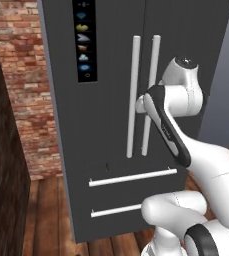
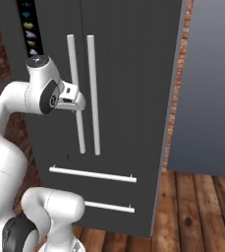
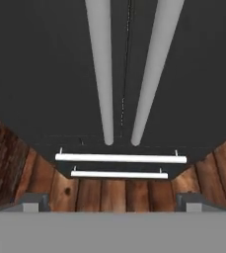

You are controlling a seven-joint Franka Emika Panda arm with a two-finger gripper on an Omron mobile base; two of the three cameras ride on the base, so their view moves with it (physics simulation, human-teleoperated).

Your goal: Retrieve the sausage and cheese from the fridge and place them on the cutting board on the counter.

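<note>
The fridge (image 1: 111, 125) stands shut, dark grey, with two long white upright bar handles (image 1: 132, 95) side by side on its doors (image 2: 128, 88). My gripper (image 2: 76, 104) hangs close in front of the left handle, about halfway down it, pointing downward. In the hand view the gripper (image 3: 112, 202) is open: its fingertips (image 3: 33, 201) stand far apart with nothing between them, and both handles (image 3: 102, 74) run down toward the drawers. The sausage and cheese are hidden. The cutting board and the counter are out of view.
Two horizontal drawer handles (image 1: 132, 177) cross the fridge's lower part. A brick wall (image 1: 23, 75) and a dark panel (image 1: 1, 175) lie to the left. A grey wall (image 2: 210, 88) is on the right, and the wooden floor (image 2: 197, 211) is below.
</note>
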